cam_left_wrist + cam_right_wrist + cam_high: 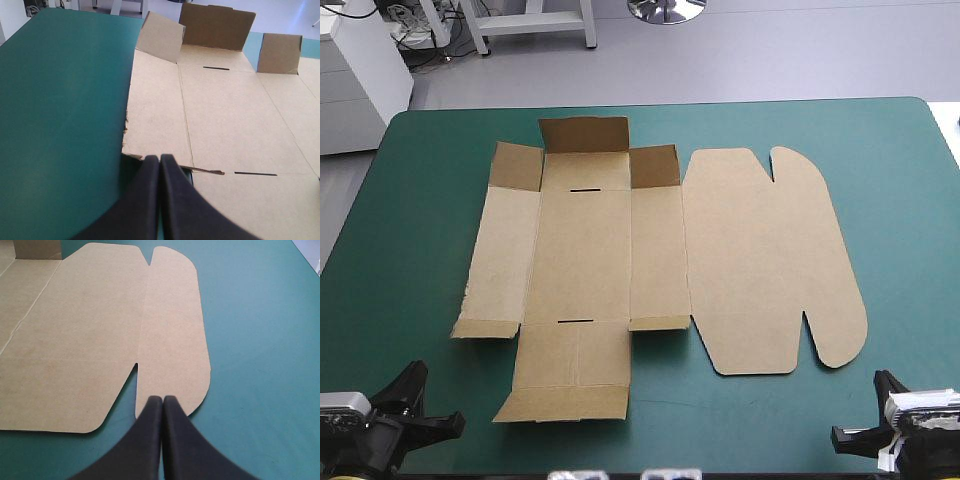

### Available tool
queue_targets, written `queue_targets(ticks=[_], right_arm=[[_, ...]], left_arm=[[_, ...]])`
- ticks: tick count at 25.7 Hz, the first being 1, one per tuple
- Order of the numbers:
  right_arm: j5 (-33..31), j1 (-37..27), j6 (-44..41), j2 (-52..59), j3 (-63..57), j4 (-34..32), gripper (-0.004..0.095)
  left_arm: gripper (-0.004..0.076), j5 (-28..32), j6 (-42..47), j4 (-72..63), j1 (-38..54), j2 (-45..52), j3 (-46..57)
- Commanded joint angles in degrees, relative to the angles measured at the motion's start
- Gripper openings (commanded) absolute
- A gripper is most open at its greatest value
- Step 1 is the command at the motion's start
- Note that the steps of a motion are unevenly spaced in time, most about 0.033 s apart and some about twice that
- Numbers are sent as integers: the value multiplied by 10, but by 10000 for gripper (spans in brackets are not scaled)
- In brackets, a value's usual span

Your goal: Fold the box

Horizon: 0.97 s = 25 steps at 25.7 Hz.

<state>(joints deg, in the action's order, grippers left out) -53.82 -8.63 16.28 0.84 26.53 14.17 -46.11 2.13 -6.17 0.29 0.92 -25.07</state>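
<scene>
Though tiny from above, left gripper (159,158) and right gripper (162,398) are far apart, both clear of the box (585,250).

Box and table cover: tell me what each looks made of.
The box looks like plain brown cardboard, matte and unprinted: creased fold lines, cut slots, a frayed edge on its left side. The cover is teal-green, smooth with a faint sheen, perhaps vinyl or rubber; the look leaves that open.
</scene>
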Motion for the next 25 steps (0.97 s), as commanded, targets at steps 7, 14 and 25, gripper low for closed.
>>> queue_targets(ticks=[7,14,25], right_arm=[[39,-1,1,17,17,6,-19],[39,-1,1,17,17,6,-19],[39,-1,1,17,17,6,-19]], left_arm=[[-10,44,1,-4,-3,5,-13],[-10,56,-21,2,-3,1,-14],[-10,57,-76,-7,-3,-311,-173]])
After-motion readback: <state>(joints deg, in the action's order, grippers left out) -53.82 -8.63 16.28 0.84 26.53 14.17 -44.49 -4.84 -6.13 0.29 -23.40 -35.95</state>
